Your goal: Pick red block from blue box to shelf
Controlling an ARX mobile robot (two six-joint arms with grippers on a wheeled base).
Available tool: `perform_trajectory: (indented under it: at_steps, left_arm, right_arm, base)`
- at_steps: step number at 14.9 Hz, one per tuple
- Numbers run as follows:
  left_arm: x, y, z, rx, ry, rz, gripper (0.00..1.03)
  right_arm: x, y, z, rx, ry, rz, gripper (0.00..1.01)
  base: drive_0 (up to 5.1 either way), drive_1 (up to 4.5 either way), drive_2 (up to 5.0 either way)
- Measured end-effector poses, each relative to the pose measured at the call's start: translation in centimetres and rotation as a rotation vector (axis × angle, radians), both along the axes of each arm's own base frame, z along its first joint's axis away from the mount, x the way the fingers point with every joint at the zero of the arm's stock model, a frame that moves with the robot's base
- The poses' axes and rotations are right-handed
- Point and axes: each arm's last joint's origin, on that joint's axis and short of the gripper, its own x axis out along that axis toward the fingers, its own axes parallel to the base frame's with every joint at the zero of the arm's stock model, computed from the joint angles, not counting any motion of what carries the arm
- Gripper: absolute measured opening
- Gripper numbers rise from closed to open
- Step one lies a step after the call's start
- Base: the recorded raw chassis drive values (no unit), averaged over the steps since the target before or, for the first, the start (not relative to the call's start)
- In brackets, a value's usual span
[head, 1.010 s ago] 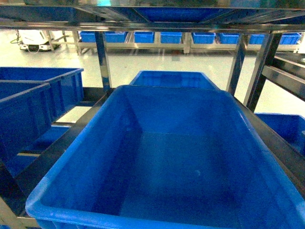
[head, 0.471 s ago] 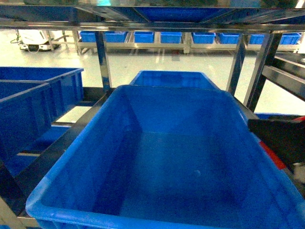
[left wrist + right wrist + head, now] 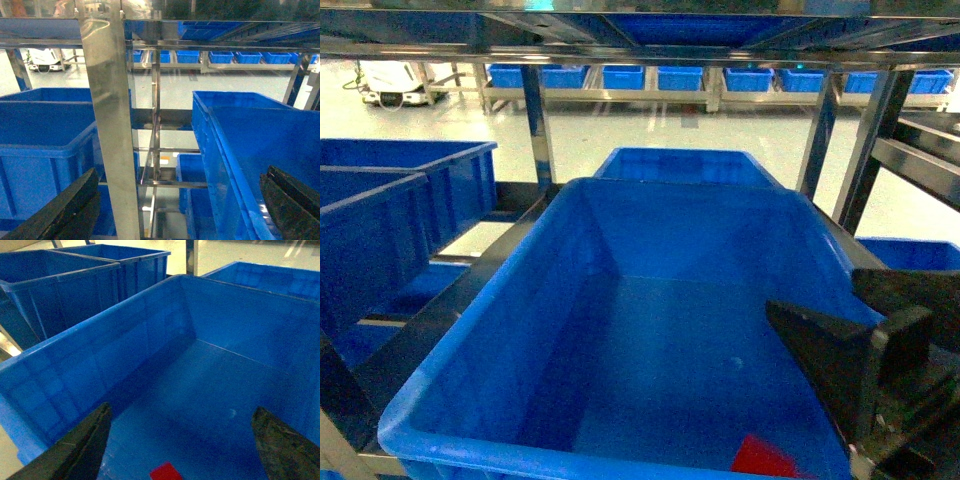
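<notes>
I see the right gripper [image 3: 865, 345] over the near right part of a large blue crate [image 3: 500, 330] sitting on the shelf [image 3: 535, 125], fingers spread wide and holding nothing. The red block [image 3: 165, 472] is still falling to the crate floor below, between the fingers and just released. My left gripper [image 3: 175, 210] hangs outside the crate beside a steel post [image 3: 112, 125], jaws apart.

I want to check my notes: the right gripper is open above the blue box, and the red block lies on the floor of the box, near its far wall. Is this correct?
Not quite. The red block is still falling near the near wall of the blue box, not the far one; the head view shows it at the bottom edge. The right gripper is indeed open above the box.
</notes>
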Motion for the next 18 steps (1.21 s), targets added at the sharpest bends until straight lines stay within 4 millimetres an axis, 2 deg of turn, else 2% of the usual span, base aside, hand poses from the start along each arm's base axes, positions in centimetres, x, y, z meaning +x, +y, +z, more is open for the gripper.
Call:
perform_trajectory:
  at_steps: [2,5,8,10,11,12,14,18]
  left_arm:
    - [0.0,0.0,0.0,0.0,0.0,0.0,0.98]
    - [0.0,0.0,0.0,0.0,0.0,0.0,0.98]
    - [0.0,0.0,0.0,0.0,0.0,0.0,0.98]
    - [0.0,0.0,0.0,0.0,0.0,0.0,0.98]
    - [0.0,0.0,0.0,0.0,0.0,0.0,0.98]
    - [0.0,0.0,0.0,0.0,-0.002,-0.001,0.98]
    - [0.0,0.0,0.0,0.0,0.0,0.001,0.98]
    - [0.0,0.0,0.0,0.0,0.001,0.0,0.98]
  right_arm:
    - [-1.8,-1.8,0.1,0.006,0.003,-0.029,1.0]
    - [-5.2,-5.5,-0.1,0.019,0.084,-0.09,0.98]
    - [-9.6,-9.7,3.9,0.068,-0.005,-0.204,0.98]
    - [-11.3,-10.6,5.2,-0.052,-0.177,-0.371,0.98]
    - [-11.4,-10.3,5.7,-0.09,-0.243,-0.36,0.98]
    - [-11.5,-9.7,5.9,-0.082,-0.313,-0.429,0.88]
    - [-11.5,-9.3,4.8,-0.065,-0.297,-0.526,0.63]
    - [-11.5,-9.4,3.7,-0.056,-0.299,-0.548,0.1]
  base:
    - [0.0,0.0,0.0]
    - [0.0,0.0,0.0]
    - [0.0,0.0,0.0]
    - [0.0,0.0,0.0]
    - [0.0,0.0,0.0]
    - [0.0,0.0,0.0]
    - [0.0,0.0,0.0]
    - [0.0,0.0,0.0]
